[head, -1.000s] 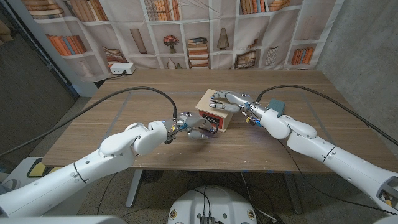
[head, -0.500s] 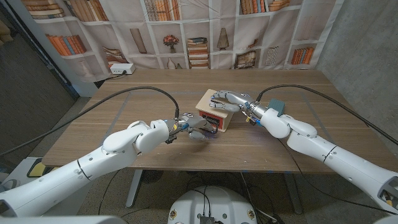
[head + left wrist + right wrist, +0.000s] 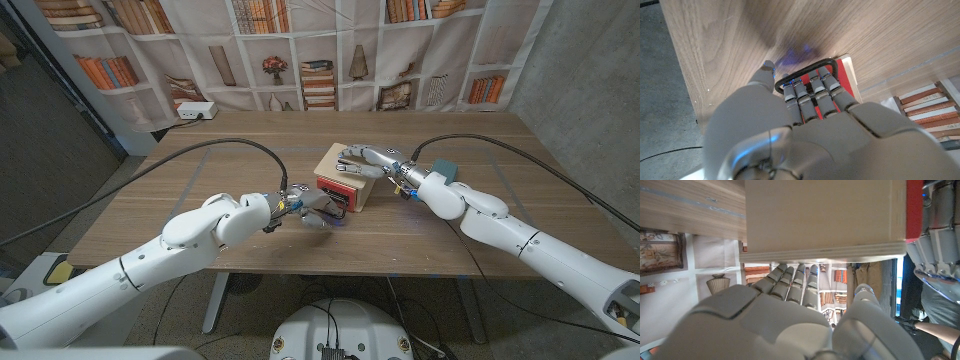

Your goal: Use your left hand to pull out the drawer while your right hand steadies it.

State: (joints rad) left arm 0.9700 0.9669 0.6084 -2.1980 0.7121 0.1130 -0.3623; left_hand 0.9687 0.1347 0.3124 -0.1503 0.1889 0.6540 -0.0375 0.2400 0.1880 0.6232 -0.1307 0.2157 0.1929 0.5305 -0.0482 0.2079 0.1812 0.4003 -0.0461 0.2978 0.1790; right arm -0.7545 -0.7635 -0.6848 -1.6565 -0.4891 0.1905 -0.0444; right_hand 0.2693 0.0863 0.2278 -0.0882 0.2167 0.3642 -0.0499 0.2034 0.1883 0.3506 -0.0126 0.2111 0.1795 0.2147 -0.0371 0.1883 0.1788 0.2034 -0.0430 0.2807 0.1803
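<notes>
- Head view is showing the small wooden drawer box sitting near the middle of the wooden table, with its red drawer front facing the robot.
- Left wrist view is showing the left hand's fingers hooking through the black wire handle on the red front, so that hand is gripping the handle.
- Against the pictures from a second and half a second ago, the left hand is sitting slightly closer to the robot, and the red front seems to be standing a touch further out from the box; the gain is slight and hard to judge from this height.
- The right hand is lying over the top of the box, fingers draped across it and pressing down, in the same place as before; the right wrist view is showing its fingers stretched out over the box's pale wooden top.
- The box itself is not shifting between pictures, so the steadying appears to be working.
- My reading: the pull is just beginning, and most of the drawer's travel is still to come.
</notes>
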